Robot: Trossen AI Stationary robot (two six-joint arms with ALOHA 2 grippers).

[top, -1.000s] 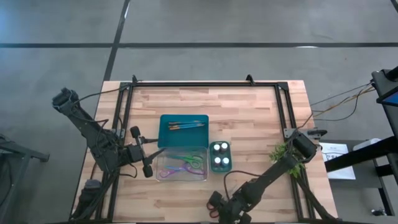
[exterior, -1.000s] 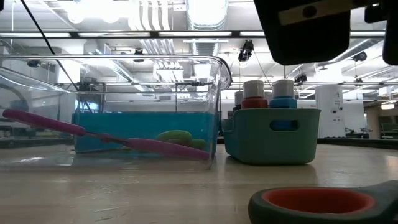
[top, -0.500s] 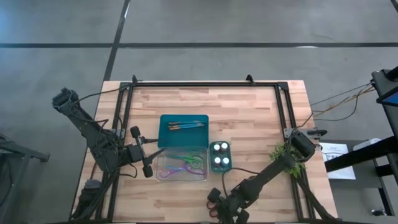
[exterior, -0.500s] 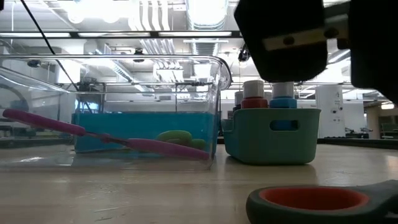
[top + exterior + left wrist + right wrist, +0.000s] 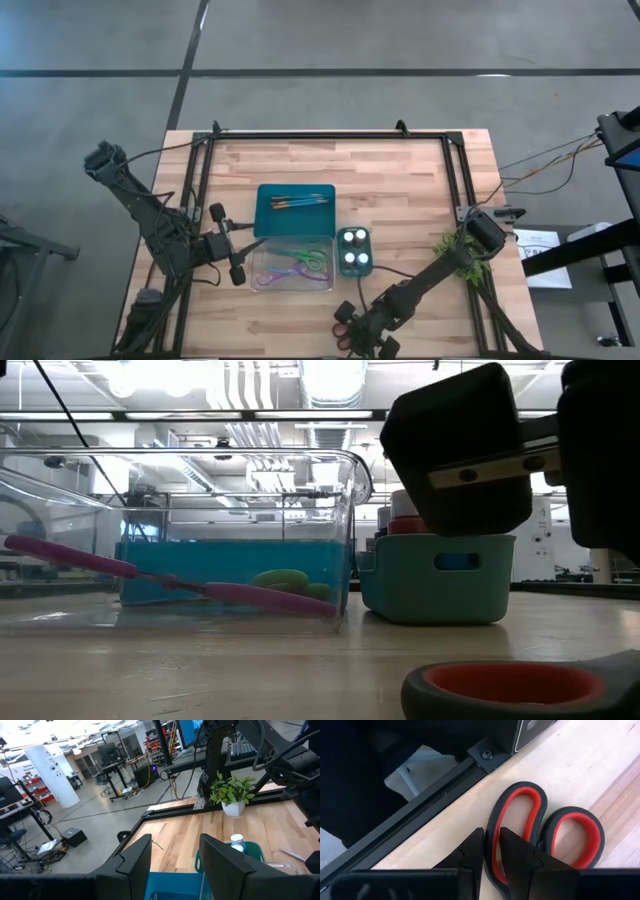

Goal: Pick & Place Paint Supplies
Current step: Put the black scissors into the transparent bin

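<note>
The high view looks straight down on the whole counter [image 5: 400,180], while the low view sits at counter height near the six o'clock edge and faces twelve o'clock; both share the clear bin [image 5: 200,540] and the teal caddy [image 5: 437,578]. The left wrist view looks from nine o'clock across toward three o'clock. The right wrist view hangs very close above the red-handled scissors [image 5: 540,835], which the low view also catches.

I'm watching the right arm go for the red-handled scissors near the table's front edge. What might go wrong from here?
1. The right gripper pinches only one handle ring of the scissors, so they may swing or slip when lifted.
2. They lie close to the table's edge rail; a slip could send them off.
3. The clear bin already holds purple scissors, and the left gripper waits beside it, crowding the drop.
</note>
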